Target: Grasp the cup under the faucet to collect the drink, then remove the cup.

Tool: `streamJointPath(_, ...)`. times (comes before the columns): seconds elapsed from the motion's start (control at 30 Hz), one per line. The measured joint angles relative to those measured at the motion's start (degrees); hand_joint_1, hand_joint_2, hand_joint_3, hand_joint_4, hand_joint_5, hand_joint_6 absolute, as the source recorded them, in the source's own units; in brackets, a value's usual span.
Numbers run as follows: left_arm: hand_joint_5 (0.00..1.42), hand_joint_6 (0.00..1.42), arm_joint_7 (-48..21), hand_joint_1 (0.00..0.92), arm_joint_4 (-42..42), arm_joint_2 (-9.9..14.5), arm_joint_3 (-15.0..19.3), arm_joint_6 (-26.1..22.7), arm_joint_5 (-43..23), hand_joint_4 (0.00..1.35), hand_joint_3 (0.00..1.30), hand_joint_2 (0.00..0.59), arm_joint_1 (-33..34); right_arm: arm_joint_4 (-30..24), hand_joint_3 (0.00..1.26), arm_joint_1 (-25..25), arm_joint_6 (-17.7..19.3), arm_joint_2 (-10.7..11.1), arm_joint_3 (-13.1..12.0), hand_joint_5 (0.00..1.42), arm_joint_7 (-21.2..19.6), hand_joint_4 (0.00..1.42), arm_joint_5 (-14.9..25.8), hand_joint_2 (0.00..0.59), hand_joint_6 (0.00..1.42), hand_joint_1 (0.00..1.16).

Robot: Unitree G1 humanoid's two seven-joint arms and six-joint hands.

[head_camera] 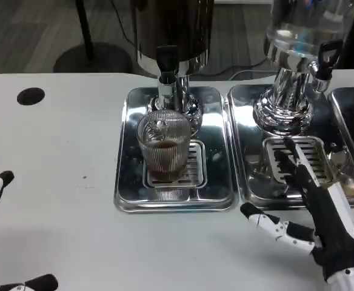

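Nearest the camera, the left hand (1, 230) lies at the table's (62, 151) left edge with fingers spread and holding nothing, and the right hand (307, 212) lies empty with fingers extended over the front rim of the right drip tray (250, 182). Bare tabletop separates the left hand from the ribbed glass cup (163, 147), which stands upright on the grate of the left drip tray (125, 182) and holds a shallow layer of dark drink. Directly above and behind the cup is the faucet (166, 63) of the dark dispenser (174, 27).
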State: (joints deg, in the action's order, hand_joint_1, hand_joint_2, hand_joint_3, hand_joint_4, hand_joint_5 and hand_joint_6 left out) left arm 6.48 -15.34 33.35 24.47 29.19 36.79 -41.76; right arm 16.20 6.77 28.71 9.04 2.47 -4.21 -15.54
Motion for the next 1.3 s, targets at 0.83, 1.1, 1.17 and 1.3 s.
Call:
streamJointPath(0.83, 0.00, 0.00, 0.0, 0.000, -0.3, -1.5, 4.2, 2.0, -0.1, 0.00, 0.00, 0.000, -3.8, 12.2, 0.04, -11.4, -0.7, -5.9, 6.0, 0.12, -2.2, 0.12, -1.8, 0.168, 0.14, 0.85)
streamJointPath(1.1, 0.00, 0.00, 0.0, 0.000, -1.2, -1.8, 4.6, 2.1, -0.1, 0.00, 0.00, 0.000, -4.8, 17.1, 0.04, -15.1, 0.0, -6.6, 6.9, 0.13, -3.1, 0.13, -1.8, 0.168, 0.15, 0.85)
streamJointPath(1.17, 0.00, 0.00, 0.0, 0.000, -1.4, -2.0, 5.2, 2.1, -0.1, 0.00, 0.00, 0.000, -5.1, 18.3, 0.04, -16.4, 0.1, -6.7, 6.9, 0.13, -3.2, 0.13, -1.8, 0.168, 0.15, 0.85)
streamJointPath(1.3, 0.00, 0.00, 0.0, 0.000, -1.5, -2.3, 5.9, 2.2, -0.1, 0.00, 0.00, 0.000, -5.4, 20.3, 0.04, -18.3, 0.4, -6.9, 7.0, 0.14, -3.5, 0.13, -1.8, 0.168, 0.15, 0.85)
